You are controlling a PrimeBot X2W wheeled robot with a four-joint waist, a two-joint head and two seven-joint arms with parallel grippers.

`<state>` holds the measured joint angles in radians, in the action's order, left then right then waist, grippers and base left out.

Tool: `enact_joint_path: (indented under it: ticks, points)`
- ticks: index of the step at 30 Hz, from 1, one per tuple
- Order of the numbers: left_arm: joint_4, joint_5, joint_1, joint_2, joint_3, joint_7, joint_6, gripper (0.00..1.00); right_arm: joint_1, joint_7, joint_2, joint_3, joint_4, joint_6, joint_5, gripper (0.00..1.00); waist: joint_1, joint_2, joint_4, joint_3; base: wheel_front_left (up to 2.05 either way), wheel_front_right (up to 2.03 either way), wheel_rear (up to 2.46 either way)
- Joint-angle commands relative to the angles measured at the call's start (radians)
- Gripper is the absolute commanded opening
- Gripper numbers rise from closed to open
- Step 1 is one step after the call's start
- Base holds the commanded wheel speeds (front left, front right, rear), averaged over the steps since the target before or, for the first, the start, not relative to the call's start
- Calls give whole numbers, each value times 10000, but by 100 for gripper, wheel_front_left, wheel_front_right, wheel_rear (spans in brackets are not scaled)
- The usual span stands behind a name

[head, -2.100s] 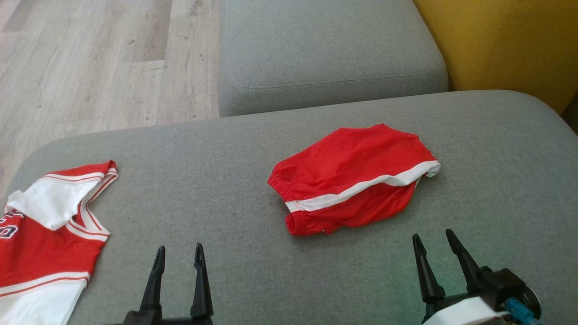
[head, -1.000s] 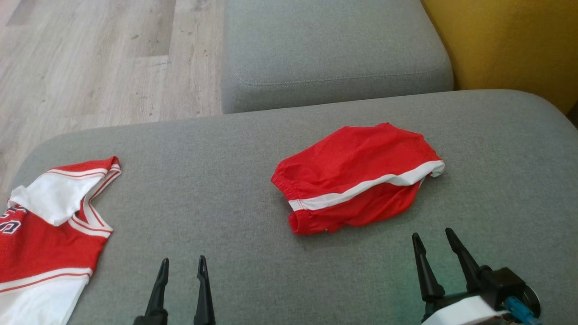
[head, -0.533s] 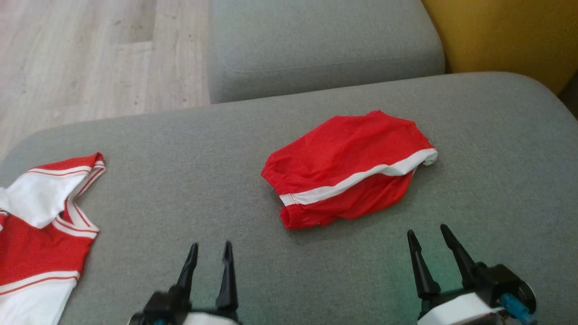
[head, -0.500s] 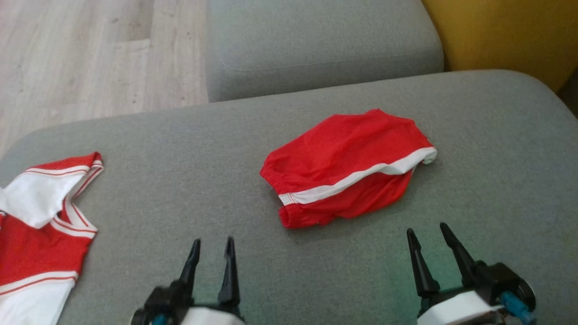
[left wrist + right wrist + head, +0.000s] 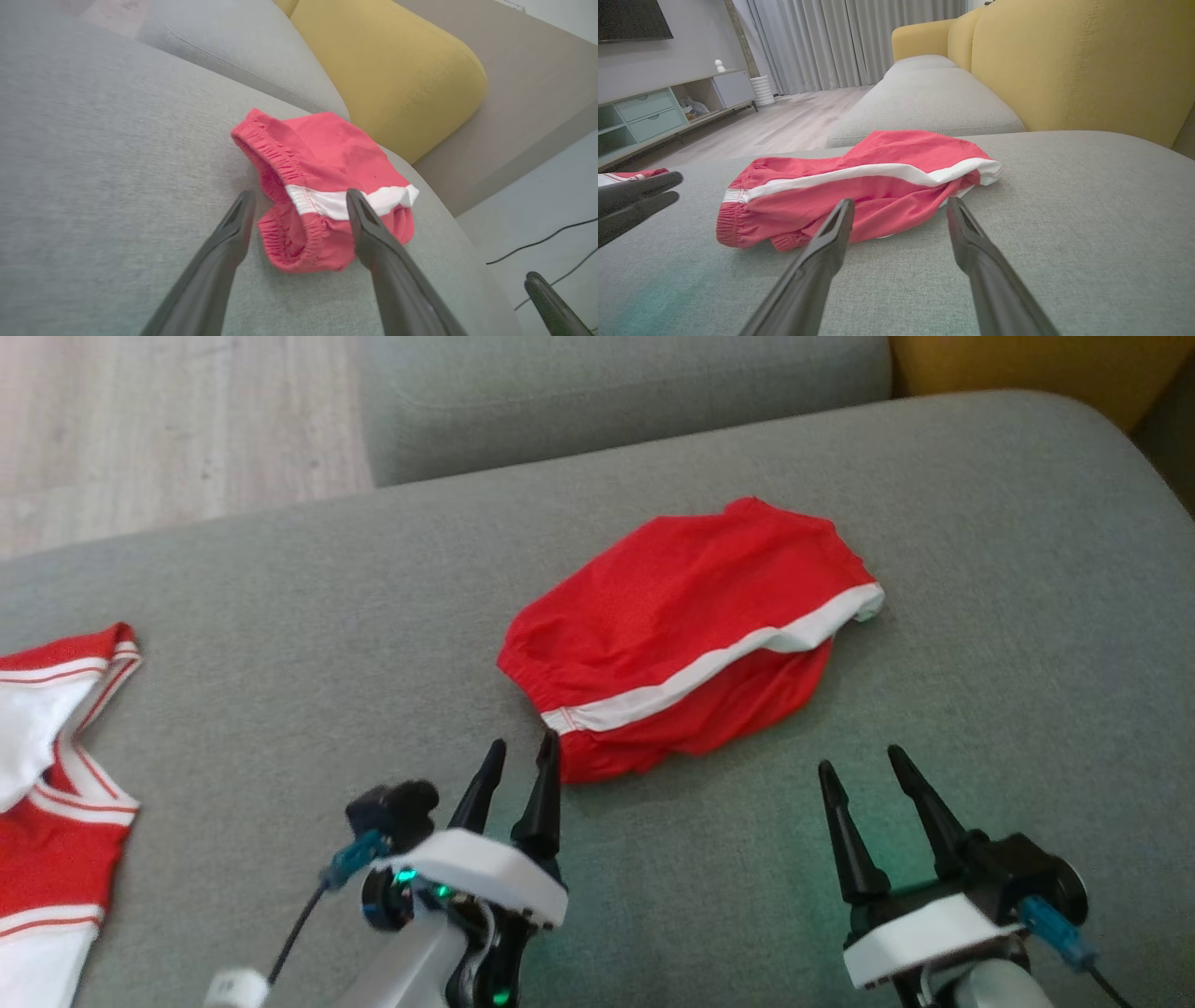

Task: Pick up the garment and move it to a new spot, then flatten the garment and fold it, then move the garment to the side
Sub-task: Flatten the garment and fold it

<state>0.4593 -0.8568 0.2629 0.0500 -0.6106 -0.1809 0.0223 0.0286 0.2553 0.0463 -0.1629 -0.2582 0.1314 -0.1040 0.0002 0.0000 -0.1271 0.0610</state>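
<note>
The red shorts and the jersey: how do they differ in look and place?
The red shorts are nearly all red with one white stripe; the jersey has broad white panels. The shorts lie bunched mid-cushion, whole in the head view; the jersey is cut by its left edge. The left hand points at the shorts; the jersey lies apart from it. Both rest on the grey cushion.

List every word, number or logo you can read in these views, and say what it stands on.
No readable text.
Shorts: a plain white stripe, no lettering.
Jersey: the part in view has red and white panels with trim, no letters.
TV: dark screen, no brand mark legible.
</note>
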Motion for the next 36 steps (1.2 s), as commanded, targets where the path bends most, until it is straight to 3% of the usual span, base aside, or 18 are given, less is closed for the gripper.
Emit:
enact_joint_path:
  ticks: [1,7,13,14,15,17,27,36]
  points:
    - [-84,-281,642,3,84,99,-131,100,-493,65,39,-309,321,-7,96,100,-2,0,-162,190,0,0,0]
    - [784,-1572,1496,3,-366,579,-308,100,-709,65,39,-525,275,-7,134,100,-2,0,-489,498,0,0,0]
    - [1094,-2219,1930,3,-712,343,-453,100,-739,65,39,-469,278,-7,199,100,-2,0,-631,600,0,0,0]
    - [1096,-2339,1963,3,-763,272,-521,95,-723,65,39,-450,280,-7,207,100,-2,0,-627,594,0,0,0]
    - [1102,-2415,1998,3,-840,211,-585,50,-699,65,39,-427,283,-7,214,100,-2,0,-612,584,0,0,0]
    - [1112,-2534,2048,3,-1017,118,-694,0,-630,65,39,-368,278,-7,230,100,-2,0,-544,544,0,0,0]
    - [1146,-2634,1899,81,-1469,-263,-950,0,-456,65,39,-402,200,-7,257,100,-2,0,6,171,0,0,0]
    - [470,-2597,1154,1019,-969,-561,-717,0,-276,65,39,-324,226,-7,162,100,-2,0,361,-208,0,0,0]
